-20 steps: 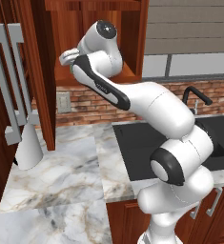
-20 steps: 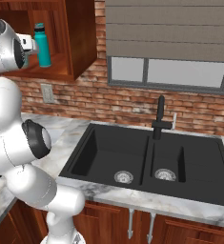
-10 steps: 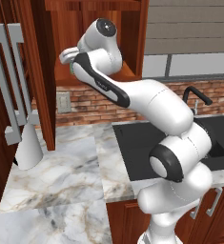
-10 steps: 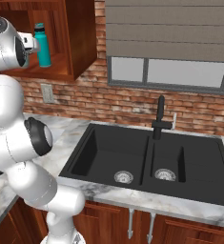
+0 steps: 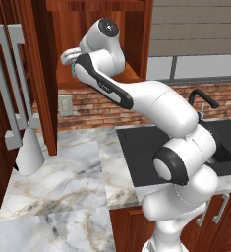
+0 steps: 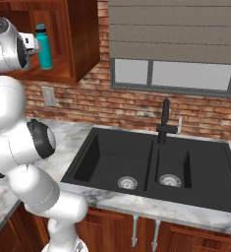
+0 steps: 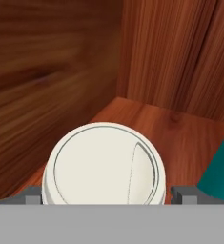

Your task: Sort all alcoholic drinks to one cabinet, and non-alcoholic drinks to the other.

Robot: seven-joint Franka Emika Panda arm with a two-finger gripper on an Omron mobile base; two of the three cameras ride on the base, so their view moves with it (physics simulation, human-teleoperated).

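My gripper [image 7: 106, 196] is inside the narrower wooden cabinet [image 6: 82, 44], low over its shelf. Its jaws stand open on either side of the cup's round white lid [image 7: 104, 164], with a small gap showing at the right fingertip [image 7: 184, 194]. The cup stands on the shelf near the cabinet's back corner. The slim teal bottle [image 6: 44, 47] with a black cap stands upright on the same shelf, just beside my hand [image 6: 32, 44]; its teal side [image 7: 220, 171] shows at the right edge of the hand view. The black bottles and the wider cabinet are out of view.
The cabinet's open door [image 5: 43, 88] hangs left of my arm. Below lie a marble counter [image 5: 63, 187] with a pale cone-shaped object [image 5: 28, 152], a black double sink [image 6: 151, 162] and its black faucet [image 6: 165, 120]. Tall grey handles [image 5: 11, 83] are at far left.
The arm has shifted only very slightly at the cabinet. The teal bottle has stayed where it was.
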